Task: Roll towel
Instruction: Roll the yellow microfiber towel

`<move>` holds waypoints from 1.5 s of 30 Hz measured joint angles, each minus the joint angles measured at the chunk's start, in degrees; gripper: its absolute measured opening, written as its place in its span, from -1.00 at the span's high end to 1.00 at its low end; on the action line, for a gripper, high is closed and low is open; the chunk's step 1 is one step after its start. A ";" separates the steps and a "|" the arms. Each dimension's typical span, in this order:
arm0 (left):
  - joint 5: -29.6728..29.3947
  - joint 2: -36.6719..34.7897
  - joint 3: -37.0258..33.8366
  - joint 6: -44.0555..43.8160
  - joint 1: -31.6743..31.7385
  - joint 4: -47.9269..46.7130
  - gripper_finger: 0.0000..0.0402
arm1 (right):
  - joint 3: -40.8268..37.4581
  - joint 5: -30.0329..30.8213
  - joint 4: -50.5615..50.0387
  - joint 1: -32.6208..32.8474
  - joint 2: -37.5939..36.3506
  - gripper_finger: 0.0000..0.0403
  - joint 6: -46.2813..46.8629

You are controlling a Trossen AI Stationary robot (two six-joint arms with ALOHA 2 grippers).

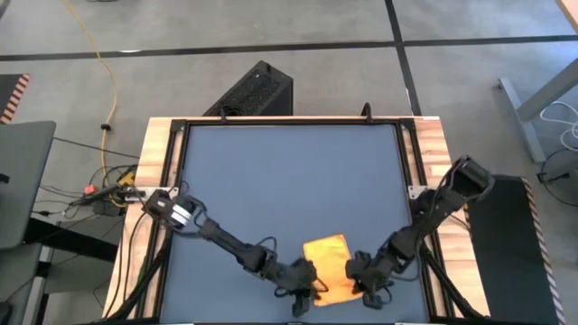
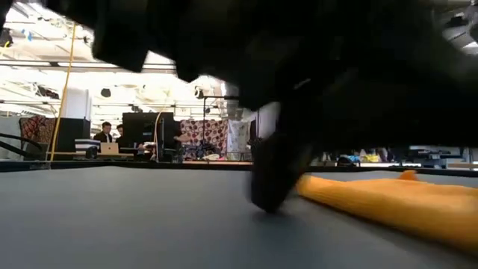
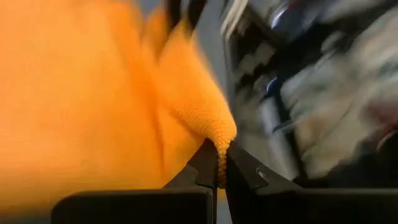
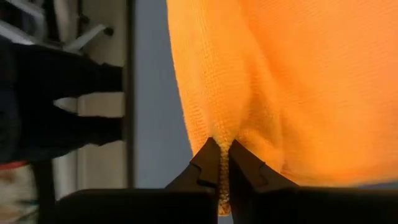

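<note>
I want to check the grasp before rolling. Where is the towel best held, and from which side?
Probably at its two near corners, from the table's near edge. The towel lies flat there, so only its thin edge offers something to pinch. The left gripper and right gripper are each shut on a fold of that edge, one at each end, which suits rolling it evenly away.

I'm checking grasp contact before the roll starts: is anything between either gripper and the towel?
Nothing visible. The left gripper and the right gripper each pinch a fold of the towel directly at the table's near edge.
</note>
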 joint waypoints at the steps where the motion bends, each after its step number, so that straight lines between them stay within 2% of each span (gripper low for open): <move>1: -1.37 1.15 0.41 -2.27 -0.60 4.31 1.00 | -0.05 -0.22 1.35 0.53 0.92 0.85 0.98; 4: -7.88 2.76 1.29 -4.58 -2.34 7.59 1.00 | 0.03 -0.48 4.89 2.16 3.08 0.85 3.70; 6: -8.81 2.61 1.44 -4.50 -3.04 6.41 1.00 | 0.01 -0.46 5.45 2.93 3.71 0.84 4.75; 9: -5.51 2.27 1.44 -4.98 -3.07 5.66 1.00 | 0.08 -0.04 5.47 3.42 4.00 0.82 5.05; 13: 2.53 2.23 2.46 -7.00 -2.96 3.65 1.00 | 0.06 0.70 5.41 3.40 3.47 0.82 4.25; 17: 8.58 2.28 5.87 -7.72 -2.55 -4.36 1.00 | 0.06 0.76 5.84 3.38 2.78 0.82 2.16; 21: 12.27 2.45 10.02 -8.24 -1.53 -14.95 1.00 | 0.02 0.49 5.62 3.10 1.70 0.77 -2.61; 25: 17.08 2.45 12.07 -8.98 -0.26 -22.53 1.00 | 0.01 0.45 5.40 2.53 0.26 0.67 -9.61; 32: 18.99 2.70 12.06 -9.86 -0.06 -24.71 1.00 | -0.16 0.00 -1.55 2.71 -4.33 0.31 -24.52; 35: 18.39 2.71 12.06 -10.04 -0.41 -25.18 1.00 | -0.17 3.06 -5.75 3.13 -6.15 0.13 -30.61; 40: 17.19 2.67 12.06 -10.90 -0.60 -27.64 1.00 | -0.13 7.38 0.86 8.33 -6.22 -0.12 -47.42; 45: 16.00 2.67 12.04 -11.55 -0.58 -28.14 1.00 | 0.51 25.17 5.79 15.84 -2.56 -0.16 -62.09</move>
